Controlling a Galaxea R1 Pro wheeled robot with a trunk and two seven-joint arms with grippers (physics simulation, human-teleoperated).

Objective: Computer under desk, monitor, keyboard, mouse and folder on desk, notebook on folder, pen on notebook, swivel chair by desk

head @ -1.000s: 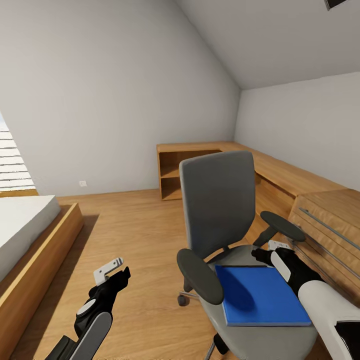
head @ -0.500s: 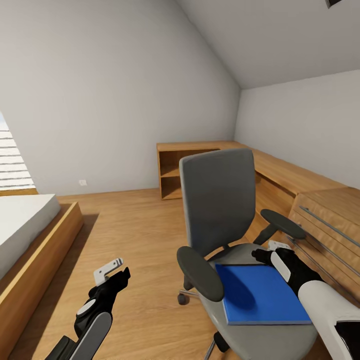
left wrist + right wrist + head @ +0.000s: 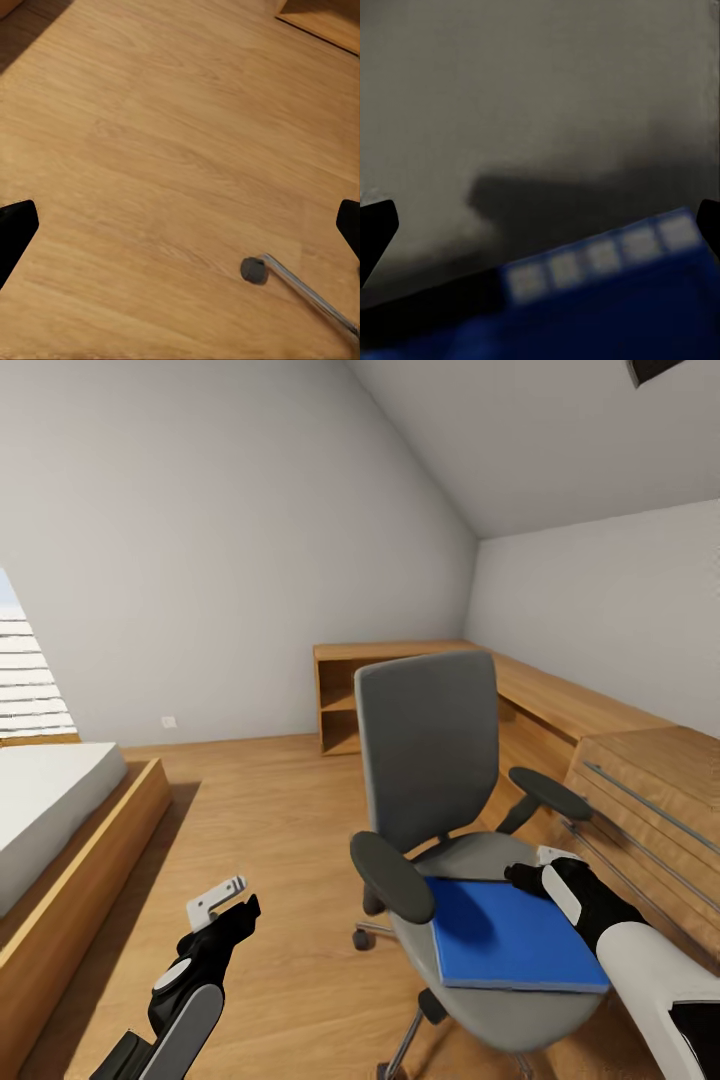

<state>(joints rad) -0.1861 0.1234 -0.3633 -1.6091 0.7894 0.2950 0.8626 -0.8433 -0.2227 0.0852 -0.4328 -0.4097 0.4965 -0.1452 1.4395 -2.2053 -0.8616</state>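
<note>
Right now I am working the folder step: the blue folder (image 3: 512, 938) is lying flat on the grey seat of the swivel chair (image 3: 430, 745), tucked between the two black armrests, and I am bringing my right pincer (image 3: 524, 874) in at its far edge, just beside the corner nearest the chair's right armrest. Looking along that pincer in the right wrist view, its two fingertips are sitting wide apart at the sides of the picture with the folder's edge (image 3: 607, 262) and grey seat cloth between them, so it is spread and gripping nothing yet. My left pincer (image 3: 232, 900) is hanging over bare wooden floor (image 3: 270, 830), spread as well; its wrist camera is catching one castor (image 3: 253, 270) on a chrome leg of the chair.

Next, I judge, I am needing to slide one finger under that thin edge and the other over it, then squeeze. A flat folder on a soft seat may be awkward to get under, and a nudge could roll the chair away. No black tabletop is in sight, only low light-wood cabinets (image 3: 620, 760) along the wall, so carrying will mean turning the base afterwards.
</note>
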